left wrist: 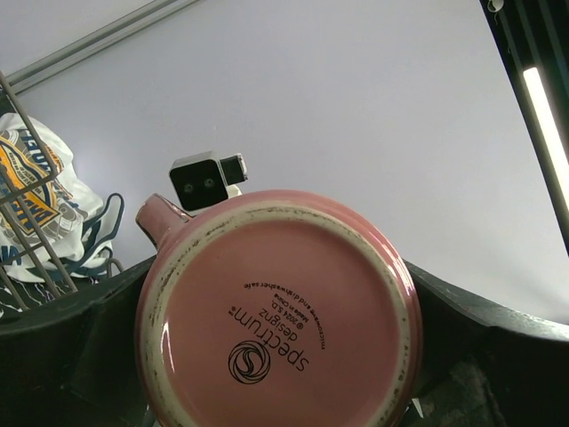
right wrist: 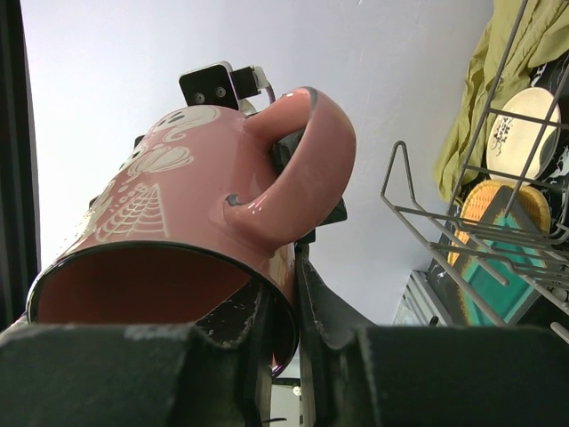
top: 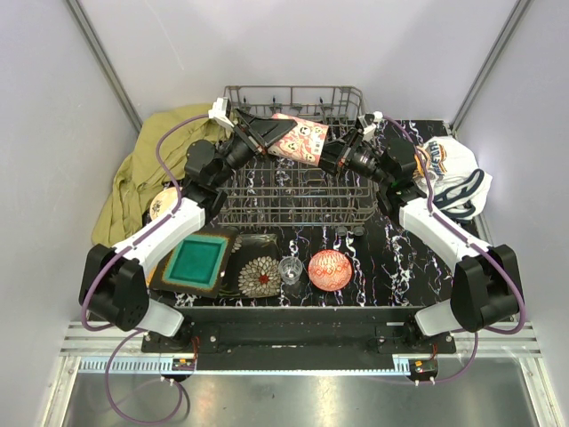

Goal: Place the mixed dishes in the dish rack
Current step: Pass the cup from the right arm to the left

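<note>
Cup point(top: 298, 140), glossy pink with pale cobweb print, lies sideways.

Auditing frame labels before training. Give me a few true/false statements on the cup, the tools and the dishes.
1. The pink cup is off the table, over the dish rack, between the left tool and the right tool. True.
2. The cup is upright. False: it lies roughly sideways, base toward the left tool, and the right tool pinches its rim.
3. The red bowl sits inside the rack. False: it is on the table in front of the rack, beside the clear glass.
4. The teal square plate is on the table by the left arm. True.
</note>
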You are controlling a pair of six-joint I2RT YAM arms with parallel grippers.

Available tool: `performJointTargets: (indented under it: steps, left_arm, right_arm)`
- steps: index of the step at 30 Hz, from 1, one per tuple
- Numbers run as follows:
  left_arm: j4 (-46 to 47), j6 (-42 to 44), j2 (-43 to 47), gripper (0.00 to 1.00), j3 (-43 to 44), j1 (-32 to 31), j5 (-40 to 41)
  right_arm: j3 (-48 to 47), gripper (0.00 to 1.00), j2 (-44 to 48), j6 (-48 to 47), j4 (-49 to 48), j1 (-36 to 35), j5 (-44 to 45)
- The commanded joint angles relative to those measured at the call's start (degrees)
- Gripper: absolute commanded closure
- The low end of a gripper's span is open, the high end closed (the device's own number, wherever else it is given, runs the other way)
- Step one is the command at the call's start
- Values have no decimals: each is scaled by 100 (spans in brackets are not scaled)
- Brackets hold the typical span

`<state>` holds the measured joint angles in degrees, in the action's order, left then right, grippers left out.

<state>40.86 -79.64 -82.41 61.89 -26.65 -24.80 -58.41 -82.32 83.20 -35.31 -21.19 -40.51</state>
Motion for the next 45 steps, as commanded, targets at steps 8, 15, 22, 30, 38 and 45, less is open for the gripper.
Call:
performJointTargets:
  steps: [8, 15, 22, 30, 38, 45]
  left_arm:
    - [555, 9, 366, 1, -53, -42, 19]
    - [511, 9, 621, 1, -195, -33, 45]
    - [616, -78, 709, 1, -326, -33, 19]
    - [695, -131, 779, 1, -476, -33, 54]
    - [730, -114, 753, 1, -511, -77, 54]
    - [669, -34, 735, 1, -520, -77, 63]
  right_arm:
    - [-47, 100, 436, -5, -583, -69, -10]
    - [137, 100, 454, 73, -722, -78, 246]
    - [234, 100, 533, 100, -697, -69, 421]
    - [383, 100, 559, 223, -810, -69, 834]
    - [287, 100, 313, 434, -1127, -87, 782]
    - [295, 100, 533, 206, -793, -78, 711]
